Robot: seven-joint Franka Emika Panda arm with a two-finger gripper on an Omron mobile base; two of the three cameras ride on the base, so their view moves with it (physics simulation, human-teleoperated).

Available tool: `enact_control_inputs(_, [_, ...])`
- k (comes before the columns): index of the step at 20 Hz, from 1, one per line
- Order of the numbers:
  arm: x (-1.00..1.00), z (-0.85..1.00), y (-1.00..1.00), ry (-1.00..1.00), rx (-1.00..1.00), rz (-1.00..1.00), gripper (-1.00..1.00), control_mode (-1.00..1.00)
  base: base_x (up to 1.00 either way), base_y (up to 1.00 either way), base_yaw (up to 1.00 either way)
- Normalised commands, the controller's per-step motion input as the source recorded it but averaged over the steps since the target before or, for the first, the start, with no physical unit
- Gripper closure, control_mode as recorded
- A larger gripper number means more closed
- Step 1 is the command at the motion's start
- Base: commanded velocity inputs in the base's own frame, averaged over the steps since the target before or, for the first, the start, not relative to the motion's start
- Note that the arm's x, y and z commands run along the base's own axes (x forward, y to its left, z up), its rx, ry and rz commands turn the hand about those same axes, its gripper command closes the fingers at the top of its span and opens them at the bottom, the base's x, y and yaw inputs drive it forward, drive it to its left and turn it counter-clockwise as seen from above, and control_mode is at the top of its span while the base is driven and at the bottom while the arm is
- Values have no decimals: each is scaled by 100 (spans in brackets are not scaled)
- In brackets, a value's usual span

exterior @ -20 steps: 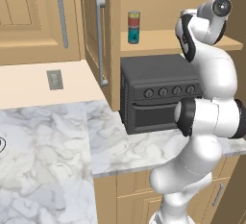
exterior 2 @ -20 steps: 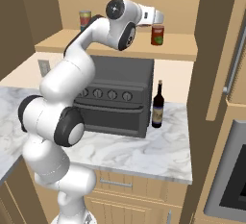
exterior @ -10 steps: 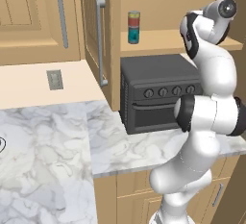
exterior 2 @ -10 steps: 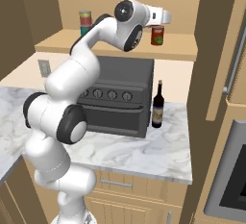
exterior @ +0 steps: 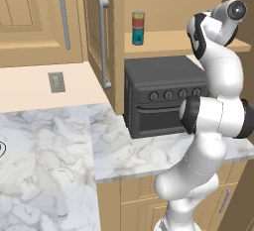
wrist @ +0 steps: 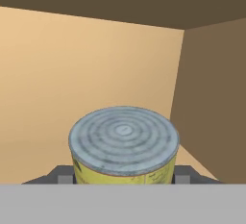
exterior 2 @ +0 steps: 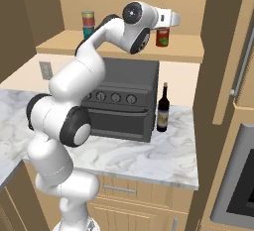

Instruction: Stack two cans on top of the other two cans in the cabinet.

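Note:
In the hand view, a yellow-orange can (wrist: 124,151) with a ribbed grey top sits between my gripper's (wrist: 124,176) dark fingertips (wrist: 64,175), and the gripper is shut on its sides. In the right base view my gripper (exterior 2: 167,22) reaches over the right part of the cabinet shelf (exterior 2: 59,44). A can with red bands (exterior 2: 162,37) shows right beneath it; I cannot tell whether this is the held can or one under it. At the shelf's left, the red can with a yellow band stands on the teal can (exterior: 138,28) (exterior 2: 88,24).
The cabinet door (exterior: 94,27) stands open on the left with its grey bar handle. A black oven (exterior: 163,96) sits on the marble counter below the shelf. A dark wine bottle (exterior 2: 162,108) stands at the oven's right side. A tall tan panel closes off the right.
My hand has shifted a little to the right over the shelf, still shut on the yellow-orange can. The stacked pair at the left has not moved.

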Motion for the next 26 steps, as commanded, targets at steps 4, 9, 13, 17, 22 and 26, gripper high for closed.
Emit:
enact_control_inputs(4, [12,-3,0,0,0,0,100,-100,0,0,0])
enact_control_inputs(9, [21,0,0,0,0,0,100,-100,0,0,0])
enact_control_inputs(13, [28,0,0,0,0,0,100,-100,0,0,0])
enact_control_inputs(17, [26,-3,-4,0,0,0,100,-100,0,0,0])
enact_control_inputs(22, [19,-3,-14,0,0,0,100,-100,0,0,0])
enact_control_inputs(26, [16,-3,-15,0,0,0,100,-100,0,0,0])
